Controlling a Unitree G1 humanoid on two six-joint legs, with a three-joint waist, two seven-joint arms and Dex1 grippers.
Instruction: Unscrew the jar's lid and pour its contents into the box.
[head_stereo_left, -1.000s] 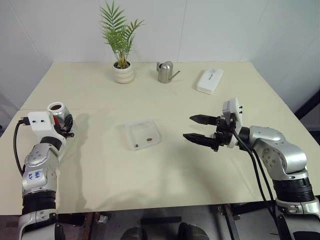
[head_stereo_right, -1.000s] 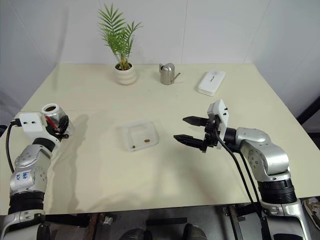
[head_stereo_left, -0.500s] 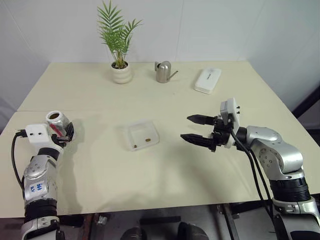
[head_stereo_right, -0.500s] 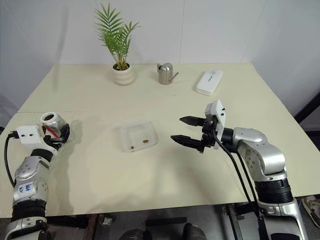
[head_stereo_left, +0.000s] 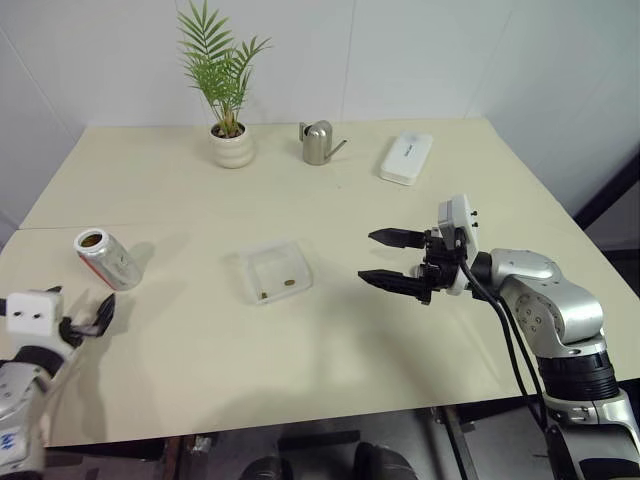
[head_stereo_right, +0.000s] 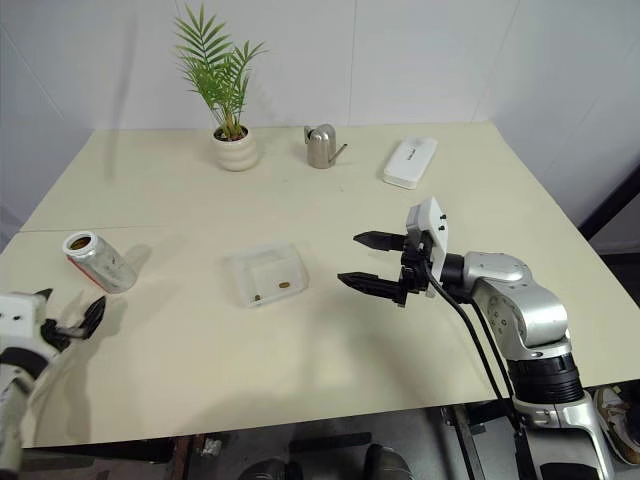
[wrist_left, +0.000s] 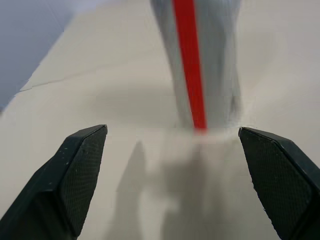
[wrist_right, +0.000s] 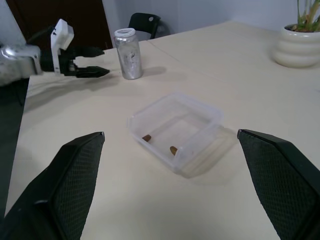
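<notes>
Jar (head_stereo_left: 104, 259) stands lidless near the table's (head_stereo_left: 180, 190) left edge, left gripper (head_stereo_left: 88, 320) spread beside it, apart. Box (head_stereo_left: 275, 272) mid-table holds brown bits (head_stereo_left: 288, 283). Right gripper (head_stereo_left: 388, 258) spread, empty.

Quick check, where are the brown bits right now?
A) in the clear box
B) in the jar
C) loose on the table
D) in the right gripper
A: two brown bits lie on the floor of the clear box, mid-table between the jar and the open, empty right gripper.
</notes>
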